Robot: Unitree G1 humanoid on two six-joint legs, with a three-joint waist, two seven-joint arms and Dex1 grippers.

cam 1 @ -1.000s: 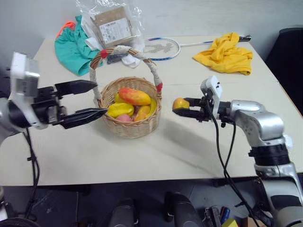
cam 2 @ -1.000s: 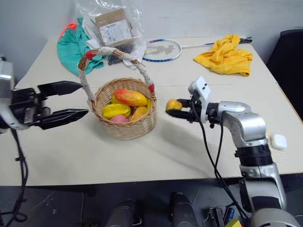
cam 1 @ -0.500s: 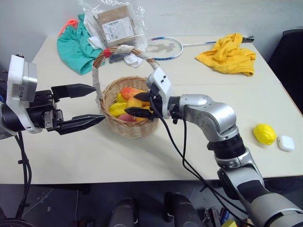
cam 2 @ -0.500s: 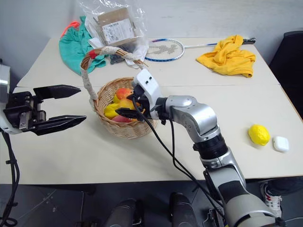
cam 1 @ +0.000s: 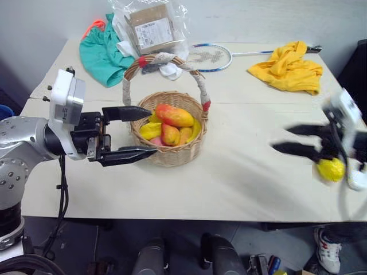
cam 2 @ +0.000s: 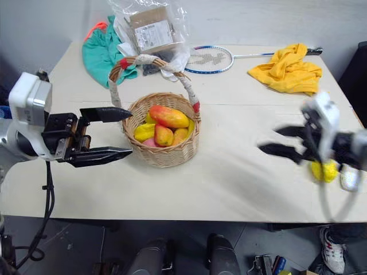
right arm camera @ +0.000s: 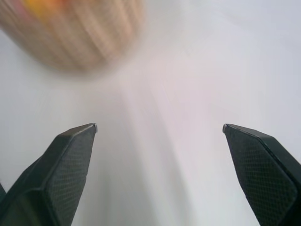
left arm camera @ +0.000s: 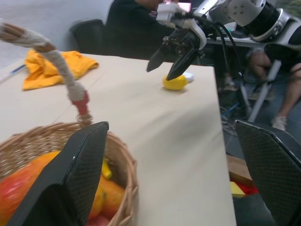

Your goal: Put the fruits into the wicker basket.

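Lemon [cam 2: 324,171] behind empty, wide-spread right tool [cam 2: 282,142]

A pale desk [cam 1: 241,183] carries some clutter along its far edge. A green garment [cam 1: 103,48] lies at the far left corner, with a clear plastic bag holding a brown cardboard parcel [cam 1: 152,26] just beside it. A badminton racket [cam 1: 215,56] lies next to the bag. A crumpled yellow cloth [cam 1: 287,66] sits toward the far right.

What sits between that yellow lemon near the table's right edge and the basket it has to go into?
Nothing visible but bare table. The lemon lies beside a small white case, with the open right hand near it. The wicker basket already holds fruit, and its arched handle spans the top.
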